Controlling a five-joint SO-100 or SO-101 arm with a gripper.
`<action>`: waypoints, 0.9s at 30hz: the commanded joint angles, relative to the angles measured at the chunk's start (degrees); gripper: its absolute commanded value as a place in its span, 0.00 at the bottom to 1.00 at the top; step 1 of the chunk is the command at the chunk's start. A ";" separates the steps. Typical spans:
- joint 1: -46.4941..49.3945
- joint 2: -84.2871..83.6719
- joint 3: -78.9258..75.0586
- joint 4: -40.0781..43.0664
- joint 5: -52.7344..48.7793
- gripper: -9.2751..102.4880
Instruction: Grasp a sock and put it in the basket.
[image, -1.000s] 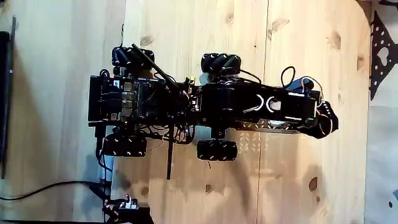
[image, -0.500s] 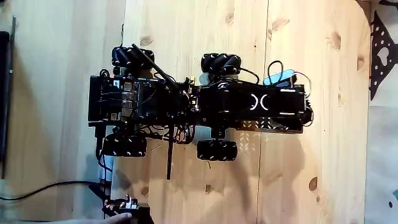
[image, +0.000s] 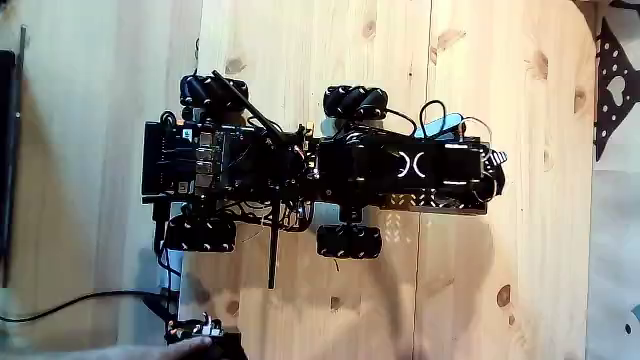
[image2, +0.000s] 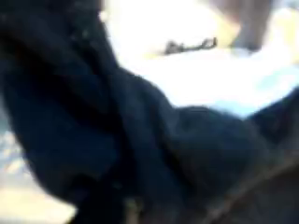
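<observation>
The pincer (image: 492, 172) sat at the right end of the black arm (image: 420, 165) in the fixed view, reaching out past the wheels of the robot base (image: 230, 160) and pointing down. We could not tell there whether its jaws stood wide or narrow, since everything at that end read as one dark mass. In the wrist view, a blurred black fabric, which we took for the sock (image2: 121, 131), lay right up against the lens with a pale, bright background behind it; whether the pincer was clamped on it we could not tell. Below the arm in the fixed view, a strip of perforated grey metal, the basket (image: 440, 203), showed along the near edge of the arm, mounted at the right of the robot base. The whole machine stood on a light wooden table (image: 400, 60).
</observation>
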 joint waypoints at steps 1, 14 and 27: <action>-2.37 4.48 2.64 -6.94 -5.45 0.51; 1.58 12.74 2.29 -7.65 -8.53 0.51; 0.35 14.50 -11.51 19.78 -16.52 0.51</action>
